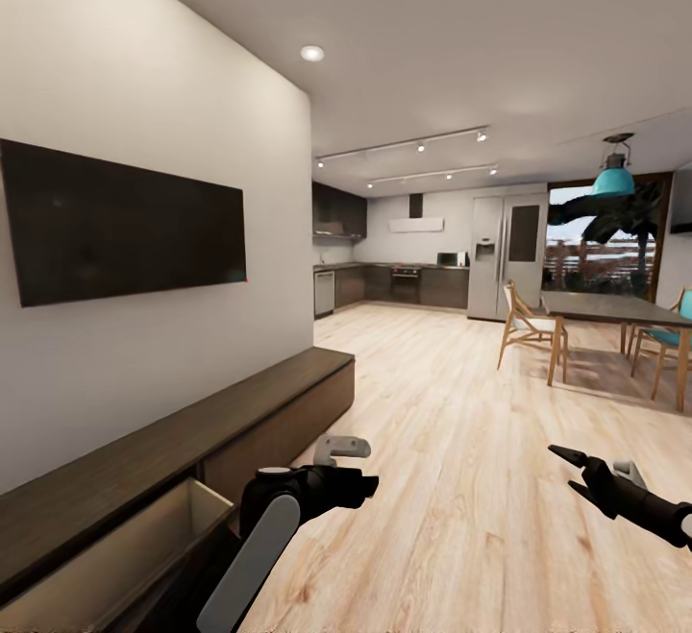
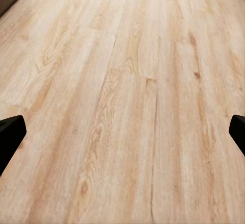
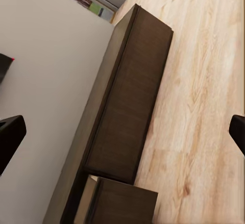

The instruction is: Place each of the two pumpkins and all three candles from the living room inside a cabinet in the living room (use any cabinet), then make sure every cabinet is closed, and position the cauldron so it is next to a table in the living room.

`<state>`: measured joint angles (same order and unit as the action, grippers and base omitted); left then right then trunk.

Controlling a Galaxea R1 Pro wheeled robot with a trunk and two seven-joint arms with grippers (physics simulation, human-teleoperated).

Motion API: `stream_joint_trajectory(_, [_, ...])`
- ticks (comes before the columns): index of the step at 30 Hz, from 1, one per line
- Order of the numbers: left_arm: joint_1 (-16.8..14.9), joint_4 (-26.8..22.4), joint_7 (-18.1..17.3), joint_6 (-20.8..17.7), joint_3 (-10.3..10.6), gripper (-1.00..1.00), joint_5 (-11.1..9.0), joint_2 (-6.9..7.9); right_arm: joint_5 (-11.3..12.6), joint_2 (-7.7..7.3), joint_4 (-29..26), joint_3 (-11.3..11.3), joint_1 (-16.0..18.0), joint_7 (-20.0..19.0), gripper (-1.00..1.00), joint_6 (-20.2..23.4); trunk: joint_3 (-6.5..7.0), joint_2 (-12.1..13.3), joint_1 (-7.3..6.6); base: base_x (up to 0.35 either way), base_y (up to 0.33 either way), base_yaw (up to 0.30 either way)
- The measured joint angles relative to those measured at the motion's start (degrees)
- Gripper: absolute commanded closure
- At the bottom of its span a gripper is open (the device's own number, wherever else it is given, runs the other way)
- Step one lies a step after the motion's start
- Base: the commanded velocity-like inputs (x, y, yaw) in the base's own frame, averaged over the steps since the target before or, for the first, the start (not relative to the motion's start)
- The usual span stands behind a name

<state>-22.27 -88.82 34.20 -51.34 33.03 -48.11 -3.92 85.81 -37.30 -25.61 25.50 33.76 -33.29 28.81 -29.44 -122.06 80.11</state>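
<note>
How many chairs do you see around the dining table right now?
2. One wooden chair stands at the dining table's near-left end; a teal-seated chair sits at its right side, cut by the picture's edge. More may be hidden behind the table.

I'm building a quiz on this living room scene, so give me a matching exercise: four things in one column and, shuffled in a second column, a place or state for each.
Things:
1. long low dark-brown wooden cabinet
2. flat black television screen
3. teal dome pendant lamp
4. right gripper

Places or states:
A. hangs above the dark dining table
B. open and holding nothing, over the light wooden plank floor
C. mounted on the white wall
D. stands along the wall with one drawer pulled out

Pairs: 1-D, 2-C, 3-A, 4-B
</note>
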Motion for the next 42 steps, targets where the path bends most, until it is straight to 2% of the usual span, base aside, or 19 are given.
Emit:
stream_joint_trajectory(4, [0.0,0.1,-0.1,0.0,-0.1,-1.00,0.0,-0.01,-0.1,0.00,0.0,0.2,0.0,0.5,-1.00,-0.1,-0.38,0.0,0.00,0.000,0.000,0.000])
stream_joint_trajectory(11, [0.0,0.9,-0.2,0.2,-0.8,-1.00,0.0,0.07,-0.7,0.35,-0.7,0.7,0.0,4.0,-1.00,-0.4,-1.04,0.0,0.00,0.000,0.000,0.000])
stream_joint_trajectory(14, [0.0,1.1,-0.1,0.3,-0.8,-1.00,0.0,0.09,-3.2,2.02,-0.4,1.5,0.0,5.1,-1.00,-0.8,-1.33,0.0,0.00,0.000,0.000,0.000])
stream_joint_trajectory(18, [0.0,1.1,-0.1,0.5,-0.8,-1.00,0.1,0.07,-7.8,6.60,1.5,2.0,0.0,5.6,-1.00,-2.8,-1.71,0.0,0.00,0.000,0.000,0.000])
stream_joint_trajectory(23, [0.0,1.6,0.0,0.6,-0.8,-1.00,0.2,0.06,-13.2,10.87,11.5,2.2,0.0,5.1,-1.00,-10.2,-2.18,0.0,0.00,0.000,0.000,0.000])
stream_joint_trajectory(26, [0.0,1.8,-0.1,0.7,-0.7,-1.00,0.1,0.06,-15.0,13.11,15.9,2.2,0.0,5.0,-1.00,-14.1,-2.46,0.0,0.00,0.000,0.000,0.000])
stream_joint_trajectory(29, [0.0,1.8,-0.1,0.7,-0.5,-1.00,0.0,0.12,-15.5,14.05,19.5,2.1,0.0,4.8,-1.00,-16.4,-2.75,0.0,0.00,0.000,0.000,-0.010])
stream_joint_trajectory(34, [0.0,1.9,-0.3,0.7,-0.1,-1.00,-0.1,0.07,-15.6,14.34,22.2,2.0,0.0,4.4,-1.00,-18.5,-3.20,0.0,0.00,0.000,0.000,-0.111])
stream_joint_trajectory(36, [0.0,1.9,-2.1,0.6,-0.1,-1.00,-0.1,0.10,-15.6,14.32,22.4,2.0,0.0,4.3,-1.00,-18.7,-3.37,0.0,0.00,0.000,0.000,-0.169])
stream_joint_trajectory(37, [0.0,1.9,-4.1,0.6,-0.2,-1.00,-0.1,0.15,-15.5,14.31,22.5,2.0,0.0,4.2,-1.00,-18.8,-3.44,0.0,0.00,0.000,0.000,-0.183])
stream_joint_trajectory(39, [0.0,2.2,-10.3,0.6,-0.6,-1.00,0.3,0.23,-15.4,14.31,22.6,1.9,-0.3,4.1,-1.00,-18.9,-3.60,0.0,0.00,0.000,0.000,-0.188])
stream_joint_trajectory(42, [0.0,3.8,-13.6,0.6,-0.7,-1.00,1.4,0.21,-15.3,14.34,22.6,1.9,-1.1,3.3,-1.00,-18.9,-3.82,0.0,0.00,0.000,0.000,-0.192])
